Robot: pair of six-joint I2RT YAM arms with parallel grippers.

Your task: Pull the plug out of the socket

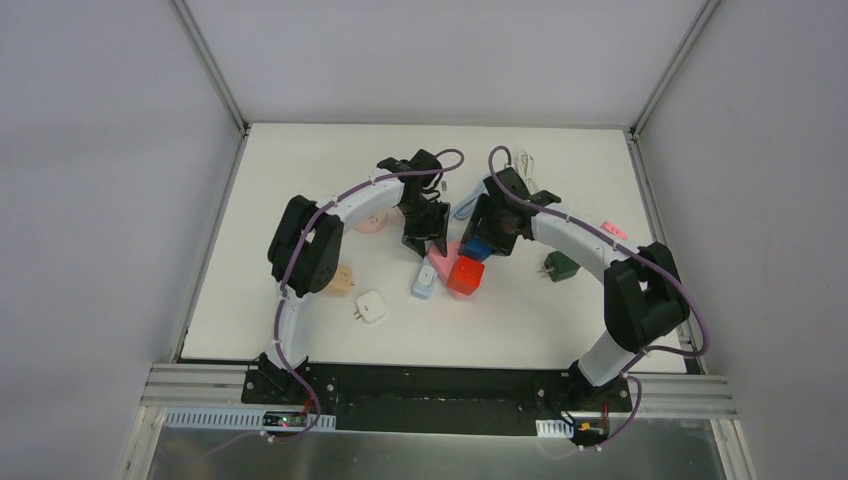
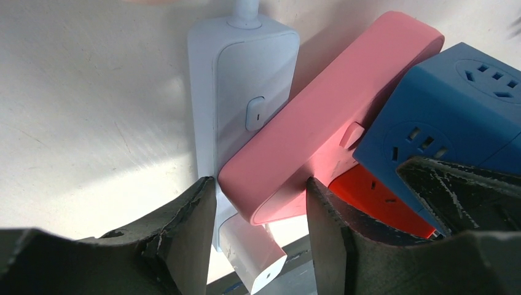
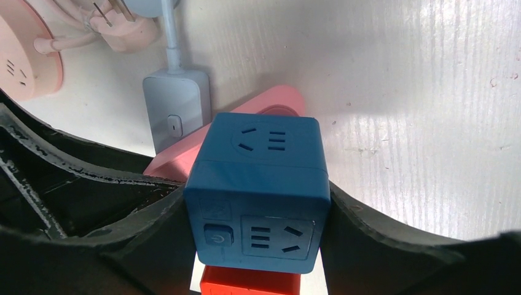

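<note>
A blue cube socket [image 3: 258,178] sits against a pink power strip [image 2: 319,135], with a red cube socket [image 3: 249,284] just under it. My right gripper [image 3: 258,212] is shut on the blue cube's two sides. My left gripper [image 2: 258,187] is closed on the near end of the pink strip, a finger [image 2: 184,239] on each side. A light blue power strip [image 2: 236,92] lies under the pink one, with a white adapter [image 2: 255,261] at its near end. In the top view both grippers [image 1: 425,243] [image 1: 488,240] meet at this cluster [image 1: 455,262]. The joint between cube and strip is hidden.
A round peach socket and a square tan one lie left of the cluster, with a white square plug [image 1: 372,306] nearer to me. A dark green plug [image 1: 560,266] lies to the right. A white cable [image 1: 525,165] lies at the back. A pink plug [image 3: 120,24] is in the right wrist view.
</note>
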